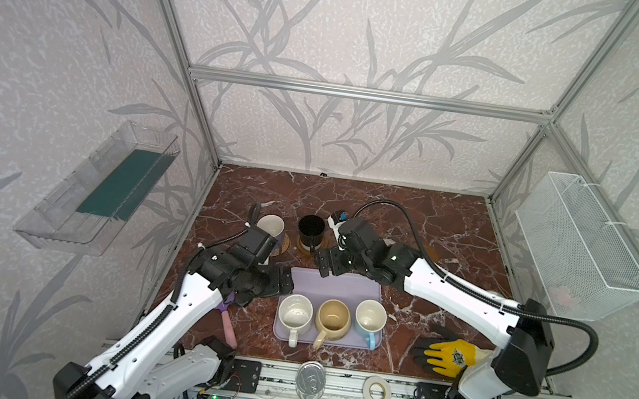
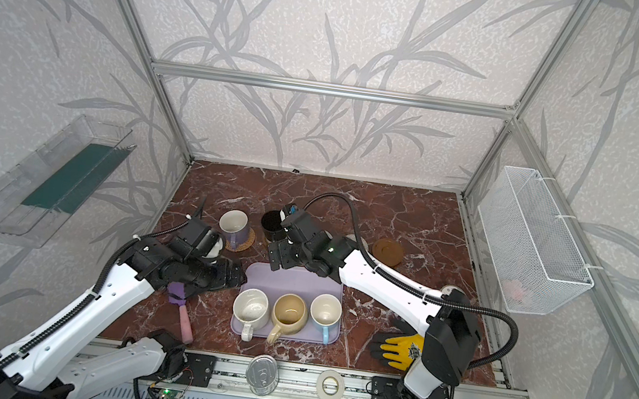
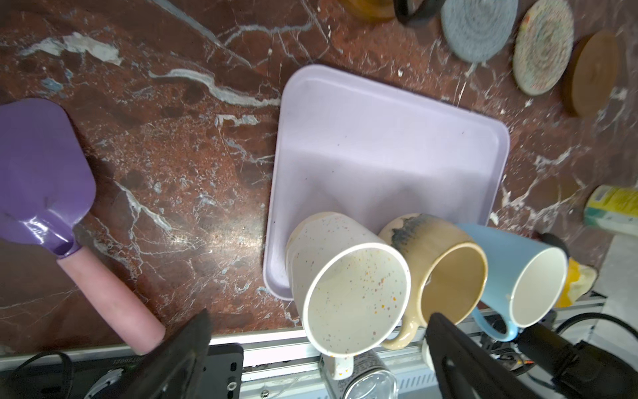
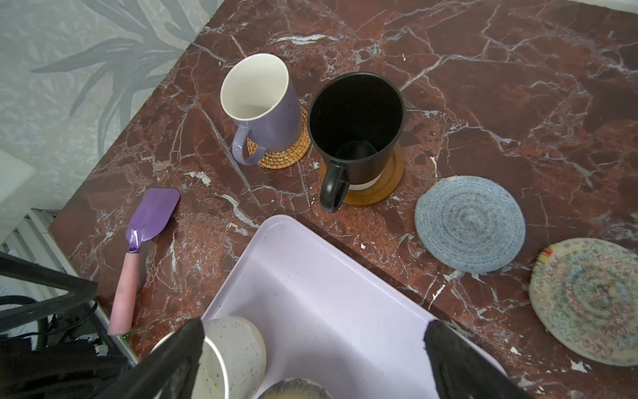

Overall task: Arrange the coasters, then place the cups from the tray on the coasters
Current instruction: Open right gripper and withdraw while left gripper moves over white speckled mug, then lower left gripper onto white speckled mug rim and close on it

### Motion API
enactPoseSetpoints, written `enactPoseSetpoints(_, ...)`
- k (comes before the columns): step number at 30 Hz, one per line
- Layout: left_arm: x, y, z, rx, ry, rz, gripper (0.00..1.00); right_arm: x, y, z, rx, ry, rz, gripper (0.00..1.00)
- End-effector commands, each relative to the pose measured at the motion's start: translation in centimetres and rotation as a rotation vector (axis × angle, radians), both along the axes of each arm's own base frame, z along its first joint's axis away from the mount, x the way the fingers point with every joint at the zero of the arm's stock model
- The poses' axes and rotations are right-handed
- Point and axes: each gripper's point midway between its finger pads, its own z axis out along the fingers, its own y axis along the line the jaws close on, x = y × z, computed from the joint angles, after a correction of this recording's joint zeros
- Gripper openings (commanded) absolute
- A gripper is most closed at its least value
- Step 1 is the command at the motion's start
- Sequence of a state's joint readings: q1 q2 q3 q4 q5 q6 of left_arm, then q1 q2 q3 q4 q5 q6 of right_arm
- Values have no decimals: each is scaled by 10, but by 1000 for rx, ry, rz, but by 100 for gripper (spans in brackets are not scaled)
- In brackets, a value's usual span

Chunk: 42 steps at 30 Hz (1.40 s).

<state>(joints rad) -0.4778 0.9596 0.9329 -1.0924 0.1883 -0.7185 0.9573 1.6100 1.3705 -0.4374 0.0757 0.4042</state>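
desk [image 1: 452,226]: red-brown marble top w/ white veins; carries all below exc. can and tape roll.
tray [image 1: 339,289]: pale lavender, flat, abt mid-width, close to desk near edge; far half bare.
speckled white mug [image 1: 295,311]: on tray, end of a row of 3 twd desk left edge; upright, handle twd desk near edge.
beige-yellow mug [image 1: 333,316]: on tray, mid of row, just beside both neighbours; handle twd near edge.
light blue mug [image 1: 370,316]: on tray, end of row twd desk right edge; white inside, handle twd near edge.
lavender mug [image 4: 262,100]: off tray, upright on rattan coaster [image 4: 293,152], betw. tray and desk far edge, twd left edge.
black mug [image 4: 355,127]: upright on wooden coaster [image 4: 379,193], just beside lavender mug on the side twd desk right edge.
grey-blue coaster [image 4: 469,222]: bare, next in line twd right edge, apart from black mug's coaster.
cream coaster [image 4: 587,300]: bare, near grey-blue coaster, further twd right edge.
2nd wooden coaster [image 2: 386,251]: bare, last in line, closest to desk right edge.
left gripper [image 3: 319,316]: jaws spread wide, nothing held; by tray's far-left corner in both top views.
right gripper [image 4: 314,324]: jaws spread wide, nothing held; over tray's far edge, near black mug.
purple scoop [image 4: 148,221]: pink handle, lying flat betw. tray and desk left edge.
glove [image 1: 448,352]: yellow/black, lying twd desk near-right corner.
can [image 1: 311,379], tape roll [image 1: 376,391]: on metal rail [image 1: 342,392] past desk near edge.
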Motion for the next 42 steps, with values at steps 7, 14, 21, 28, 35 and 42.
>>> enactPoseSetpoints(7, -31, -10, -27, 124, 35, -80, 99, -20, -10, -2, 53, 17, 28, 99)
enactPoseSetpoints(14, -50, -20, -40, 195, 79, -179, 93, -21, -19, -7, 30, 9, 11, 99)
enactPoseSetpoints(21, -54, -22, -48, 262, 78, -203, 93, -35, -8, 8, 115, -11, 89, 99)
enactPoseSetpoints(28, -63, -35, -64, 272, 93, -239, 86, -40, -13, 24, 147, -110, 136, 99)
enactPoseSetpoints(35, -70, -42, -80, 332, 113, -279, 79, -44, -21, 10, 111, -75, 124, 99)
enactPoseSetpoints(42, -66, -43, -88, 341, 101, -273, 51, -47, -23, 2, 115, -57, 113, 99)
